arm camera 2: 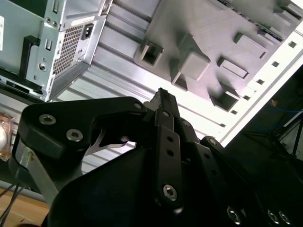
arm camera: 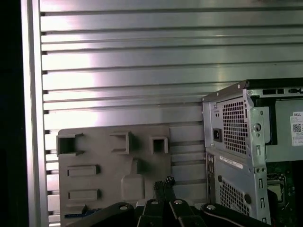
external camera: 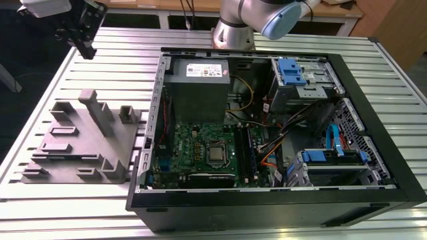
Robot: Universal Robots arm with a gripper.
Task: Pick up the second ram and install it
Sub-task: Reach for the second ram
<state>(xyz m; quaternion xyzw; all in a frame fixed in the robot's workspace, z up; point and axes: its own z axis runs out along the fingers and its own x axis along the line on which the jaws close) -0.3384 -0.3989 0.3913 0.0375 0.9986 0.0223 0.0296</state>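
Grey holder (arm camera: 113, 165) carries second ram (arm camera: 80, 215), end effector (arm camera: 163, 182) closed, empty, well apart above.

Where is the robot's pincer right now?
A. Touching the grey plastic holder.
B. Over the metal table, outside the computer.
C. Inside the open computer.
B: in the exterior view the pincer hangs over the metal table, apart from the grey plastic holder and outside the open computer.

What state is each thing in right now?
Gripper: above the table, jaws shut, nothing seen between them.
Computer case: on its side, panel off, interior open.
Grey holder: flat on the table, beside the case.
Processor socket: uncovered, no cooler.
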